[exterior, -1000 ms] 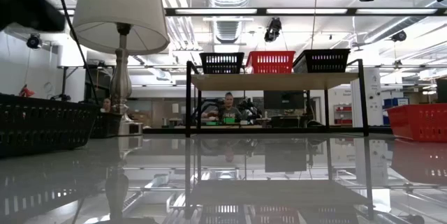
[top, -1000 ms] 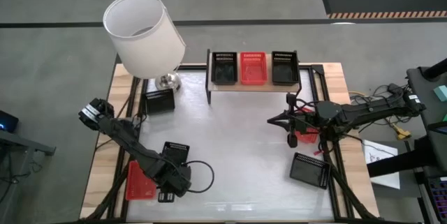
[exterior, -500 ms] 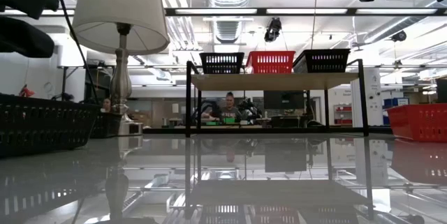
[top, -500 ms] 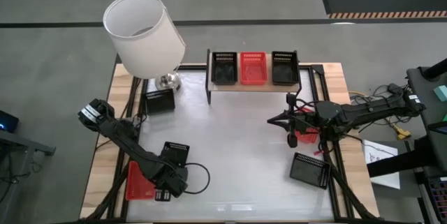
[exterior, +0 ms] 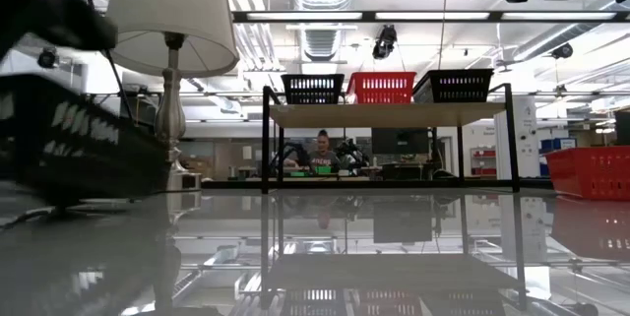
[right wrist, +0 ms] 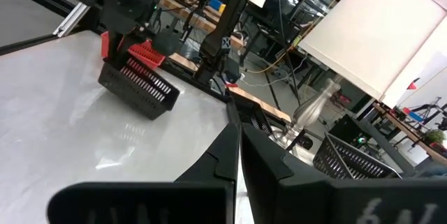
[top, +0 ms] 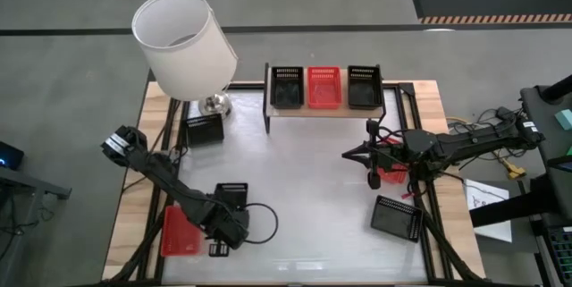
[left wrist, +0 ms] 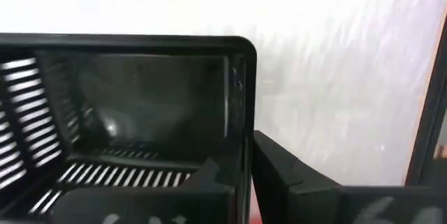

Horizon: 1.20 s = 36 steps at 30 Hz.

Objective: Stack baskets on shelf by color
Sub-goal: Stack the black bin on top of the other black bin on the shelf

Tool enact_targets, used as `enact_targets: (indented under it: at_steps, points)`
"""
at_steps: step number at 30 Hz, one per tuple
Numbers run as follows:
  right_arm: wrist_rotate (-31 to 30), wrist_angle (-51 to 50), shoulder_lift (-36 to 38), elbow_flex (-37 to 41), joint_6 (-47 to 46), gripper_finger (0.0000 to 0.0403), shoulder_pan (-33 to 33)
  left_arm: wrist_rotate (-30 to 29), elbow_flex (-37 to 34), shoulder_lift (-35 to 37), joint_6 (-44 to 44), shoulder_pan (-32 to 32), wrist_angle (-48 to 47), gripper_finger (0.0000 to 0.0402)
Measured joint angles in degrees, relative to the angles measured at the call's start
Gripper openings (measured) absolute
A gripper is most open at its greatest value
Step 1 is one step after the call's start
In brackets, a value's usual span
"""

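1. The left gripper [top: 231, 208] is at the front left of the desk [top: 304, 189], its fingers clamped on the rim of a black basket [top: 230, 196]. In the left wrist view one finger [left wrist: 293, 175] presses against the outside of that basket's wall, away from the corner. In the right wrist view the held basket tilts, with one edge lifted off the desk.
2. Just beside the left arm, at the desk's front left edge, lies a red basket [top: 177, 232].
3. The right gripper [top: 372, 169] hovers over the right side of the desk, pointing toward the desk's centre. Its two fingers [right wrist: 209, 161] are pressed together with nothing between them.
4. Under the right arm a second red basket [top: 390, 178] shows partly. It is mostly hidden by the arm.
5. Nearer the front right corner sits another black basket [top: 396, 218], turned at an angle to the desk edge.
6. At the back of the desk stands the shelf [top: 323, 110], a light-wood board on thin black legs. It carries three baskets in a row: a black one [top: 287, 87], a red one [top: 323, 87] in the middle, and a black one [top: 364, 86].
7. At the back left stands a lamp [top: 186, 44] with a white shade. A further black basket [top: 204, 130] rests just beside its base.
8. In the low view, a person [exterior: 322, 151] sits in the room beyond the shelf.
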<state>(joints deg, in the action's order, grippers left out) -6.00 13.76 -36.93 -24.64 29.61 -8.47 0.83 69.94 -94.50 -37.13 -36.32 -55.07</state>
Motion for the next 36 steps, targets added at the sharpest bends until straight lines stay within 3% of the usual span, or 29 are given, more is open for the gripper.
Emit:
enact_targets:
  at_steps: [12,19,25,28,36]
  points:
    - [-0.02,-0.24,0.00,0.02,0.00,0.0009,0.00,-6.55,18.66,-0.02,1.86,9.05,-5.53,0.0002]
    - [-0.02,-0.31,-0.02,0.02,0.00,0.0009,0.00,-14.58,30.87,-0.02,14.80,11.31,-8.08,0.0001]
    - [-0.02,-0.39,-0.02,0.02,0.00,0.0009,-0.02,-24.39,38.53,0.02,32.79,13.99,-8.24,0.0001]
    - [-0.04,-0.61,-0.02,0.02,0.07,0.0009,0.00,-25.18,40.95,0.03,39.83,17.40,-7.96,0.0001]
    - [-0.06,-1.28,-0.02,0.02,0.29,0.0009,0.00,-25.20,40.78,0.02,45.97,31.64,-8.06,0.0002]
